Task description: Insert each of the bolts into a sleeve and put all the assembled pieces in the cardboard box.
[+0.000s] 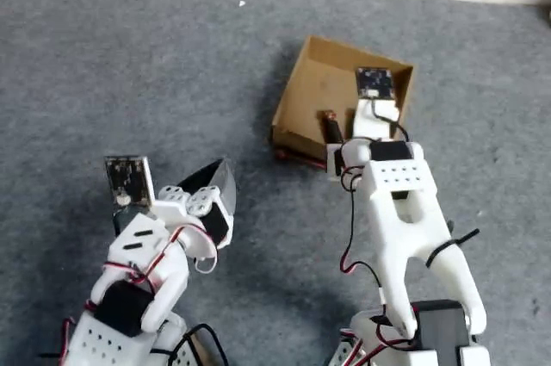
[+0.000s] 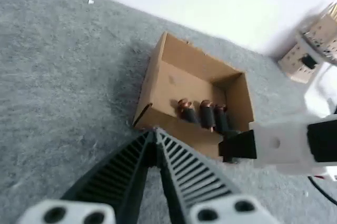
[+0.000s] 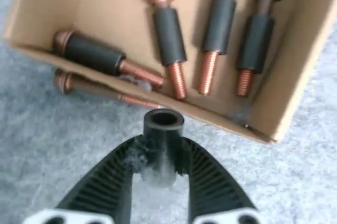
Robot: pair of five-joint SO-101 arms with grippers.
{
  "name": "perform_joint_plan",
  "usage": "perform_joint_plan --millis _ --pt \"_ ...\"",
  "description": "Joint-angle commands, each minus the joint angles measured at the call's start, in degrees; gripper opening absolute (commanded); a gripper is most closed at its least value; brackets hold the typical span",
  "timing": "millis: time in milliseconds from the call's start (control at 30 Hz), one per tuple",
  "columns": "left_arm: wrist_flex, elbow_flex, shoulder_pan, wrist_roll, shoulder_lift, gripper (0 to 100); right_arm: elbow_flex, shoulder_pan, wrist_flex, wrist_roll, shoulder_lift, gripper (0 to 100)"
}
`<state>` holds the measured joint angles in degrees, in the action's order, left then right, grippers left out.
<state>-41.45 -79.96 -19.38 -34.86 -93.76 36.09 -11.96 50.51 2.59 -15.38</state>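
The cardboard box (image 1: pixel 303 95) stands at the middle back of the table. Several copper bolts in black sleeves (image 3: pixel 169 34) lie inside the box (image 3: pixel 105 2). One bare copper bolt (image 3: pixel 89 88) lies on the carpet against the box's outer wall, and its head (image 1: pixel 280 155) shows from above. My right gripper (image 3: pixel 162 147) is shut on an upright black sleeve (image 3: pixel 164 129), just outside that wall and near the bare bolt. My left gripper (image 2: pixel 155 133) is shut and holds nothing. It hangs over the carpet short of the box (image 2: pixel 174 79), at the lower left (image 1: pixel 219 178).
Grey carpet covers the table, with open room to the left of the box and between the arms. The right arm's white body (image 2: pixel 284 142) crosses beside the box. A white wall edge runs along the back.
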Motion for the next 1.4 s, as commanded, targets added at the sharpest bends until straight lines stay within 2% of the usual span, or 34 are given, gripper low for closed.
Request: perform_joint_plan --millis 0,67,300,600,733,900,1067,1200,1367 --pt "-0.3 8.7 -1.0 -0.5 13.8 1 -0.6 1.8 -1.6 0.6 -2.9 0.5" --pt "-0.3 12.0 -1.0 -1.6 22.1 1 -0.6 1.8 -1.6 0.6 -2.9 0.5" --pt "-0.3 25.3 -1.1 -12.0 47.8 3 -0.2 5.2 -4.0 0.6 -2.9 0.5" --pt "-0.3 38.8 -3.6 -19.5 71.0 25 -0.6 10.3 -5.8 0.7 -2.9 0.5" --pt "-0.3 45.1 -5.7 -23.1 79.4 26 -0.6 12.6 -5.8 4.9 -2.9 0.5" --pt "-0.3 54.0 -5.8 -26.5 90.4 26 -0.4 13.7 -6.6 5.8 -2.9 0.5" --pt "-0.4 58.1 -7.2 -27.3 97.9 26 -0.1 13.7 -7.3 5.8 -3.0 0.5" --pt "-0.5 57.9 -9.1 -27.3 98.4 26 -0.1 13.7 -7.3 5.6 -3.3 0.5" --pt "0.1 58.2 -8.0 -27.3 99.8 26 -0.3 13.7 -7.2 5.5 -3.4 0.5"
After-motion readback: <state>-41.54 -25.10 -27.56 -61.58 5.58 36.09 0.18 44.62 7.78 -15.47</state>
